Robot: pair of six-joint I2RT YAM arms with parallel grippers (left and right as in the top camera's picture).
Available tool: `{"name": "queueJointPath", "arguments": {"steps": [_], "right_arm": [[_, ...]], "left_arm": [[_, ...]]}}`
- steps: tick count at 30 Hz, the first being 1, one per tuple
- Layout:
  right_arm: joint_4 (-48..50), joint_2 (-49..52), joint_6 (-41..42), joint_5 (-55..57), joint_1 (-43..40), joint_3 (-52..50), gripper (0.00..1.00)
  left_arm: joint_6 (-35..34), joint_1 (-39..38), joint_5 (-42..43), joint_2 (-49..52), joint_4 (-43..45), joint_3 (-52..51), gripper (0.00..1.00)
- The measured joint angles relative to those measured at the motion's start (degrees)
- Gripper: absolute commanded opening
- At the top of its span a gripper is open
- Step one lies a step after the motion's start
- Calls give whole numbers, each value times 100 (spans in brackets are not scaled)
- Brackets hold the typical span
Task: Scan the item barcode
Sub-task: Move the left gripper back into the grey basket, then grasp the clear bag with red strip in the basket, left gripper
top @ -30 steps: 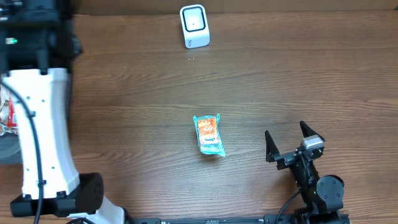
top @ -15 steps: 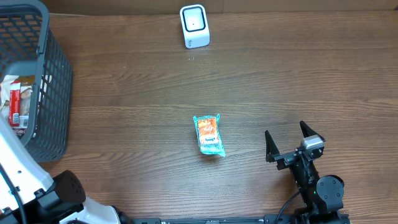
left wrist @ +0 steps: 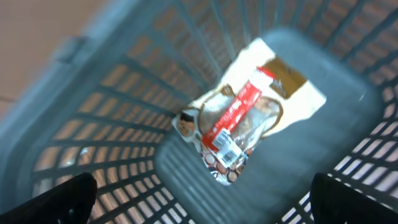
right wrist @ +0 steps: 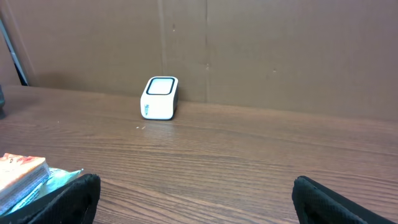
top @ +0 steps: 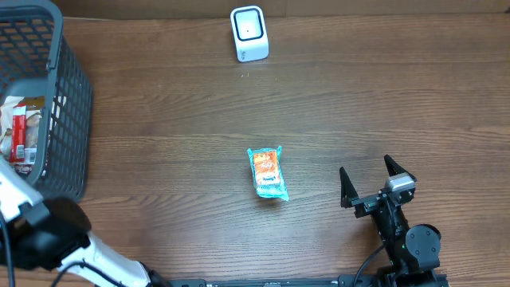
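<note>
A teal and orange snack packet [top: 267, 172] lies flat in the middle of the table; its right end shows at the edge of the right wrist view [right wrist: 22, 177]. No barcode shows on it. The white scanner [top: 249, 33] stands at the far edge, its window facing up [right wrist: 160, 98]. My right gripper [top: 366, 171] rests open near the front right, a short way right of the packet, with nothing between its fingers [right wrist: 196, 199]. My left gripper [left wrist: 202, 199] hangs open over the grey basket [left wrist: 112, 124], above a red and white packet [left wrist: 239, 124] on its floor.
The grey mesh basket [top: 56, 96] fills the table's left edge and holds packets [top: 20, 131]. The left arm's dark joint [top: 48, 235] sits at the front left. A brown wall [right wrist: 249, 43] rises behind the scanner.
The left arm has moved left and lower over the basket, uncovering the basket in the overhead view. The right arm and the teal packet have not moved.
</note>
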Motion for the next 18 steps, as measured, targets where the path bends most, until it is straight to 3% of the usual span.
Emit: {"name": "queueJointPath", "arguments": {"steps": [18], "right_arm": [[0,2,0,0,0,0,100]], "left_arm": [[1106,26,216,2291,426,0,100]]}}
